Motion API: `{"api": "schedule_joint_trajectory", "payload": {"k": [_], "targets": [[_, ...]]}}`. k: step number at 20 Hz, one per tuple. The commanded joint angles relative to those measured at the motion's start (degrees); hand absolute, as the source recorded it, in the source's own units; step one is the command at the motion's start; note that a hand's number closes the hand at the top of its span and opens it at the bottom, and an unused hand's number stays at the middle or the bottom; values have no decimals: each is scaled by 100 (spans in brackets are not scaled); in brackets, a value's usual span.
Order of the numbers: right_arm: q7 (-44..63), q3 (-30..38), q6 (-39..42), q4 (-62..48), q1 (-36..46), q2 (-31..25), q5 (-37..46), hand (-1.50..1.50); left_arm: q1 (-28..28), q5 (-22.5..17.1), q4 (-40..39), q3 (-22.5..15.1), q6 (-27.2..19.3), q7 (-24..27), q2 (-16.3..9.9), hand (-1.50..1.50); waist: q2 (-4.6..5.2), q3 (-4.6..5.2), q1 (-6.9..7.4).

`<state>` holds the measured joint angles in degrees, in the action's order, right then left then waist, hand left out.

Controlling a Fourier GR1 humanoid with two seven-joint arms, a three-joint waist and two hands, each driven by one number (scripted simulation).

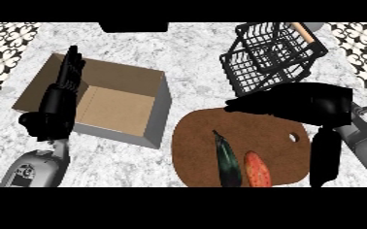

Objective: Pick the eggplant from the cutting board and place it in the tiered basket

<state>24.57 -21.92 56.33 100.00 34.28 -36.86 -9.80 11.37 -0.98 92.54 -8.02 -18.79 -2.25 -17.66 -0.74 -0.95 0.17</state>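
Marble counter (193, 53), cutting board (201, 145), slim dark glossy eggplant (228, 161) lying lengthwise

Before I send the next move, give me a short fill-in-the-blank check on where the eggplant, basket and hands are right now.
1. The dark elongated eggplant lies on the brown wooden ____.
2. The orange-red vegetable lies to the eggplant's ____.
3. The black wire tiered basket holds ____ vegetables.
4. The right hand hovers between basket and board; the left hand rests over the open cardboard ____.

Missing words: cutting board; right; no; box
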Motion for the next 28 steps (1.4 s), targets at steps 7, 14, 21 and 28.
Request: {"api": "schedule_joint_trajectory", "payload": {"k": [7, 14, 21, 28], "targets": [[-827, -200, 219, 571, -315, 106, 1171, -150, 147, 131, -161, -307, 77, -510, 450, 0, 83, 87, -33], [-1452, -314, -125, 208, -287, 280, 2179, -150, -166, 129, -558, -277, 152, 89, 757, 0, 116, 91, -6], [-1747, -317, -475, -438, -338, 349, 2835, -150, -368, 200, -193, -286, 301, -63, 745, 0, 104, 92, 42], [-2406, -609, -638, -922, -617, 336, 3282, -150, -259, 453, -215, -369, 200, -135, 967, 0, 103, 91, 8]]}}
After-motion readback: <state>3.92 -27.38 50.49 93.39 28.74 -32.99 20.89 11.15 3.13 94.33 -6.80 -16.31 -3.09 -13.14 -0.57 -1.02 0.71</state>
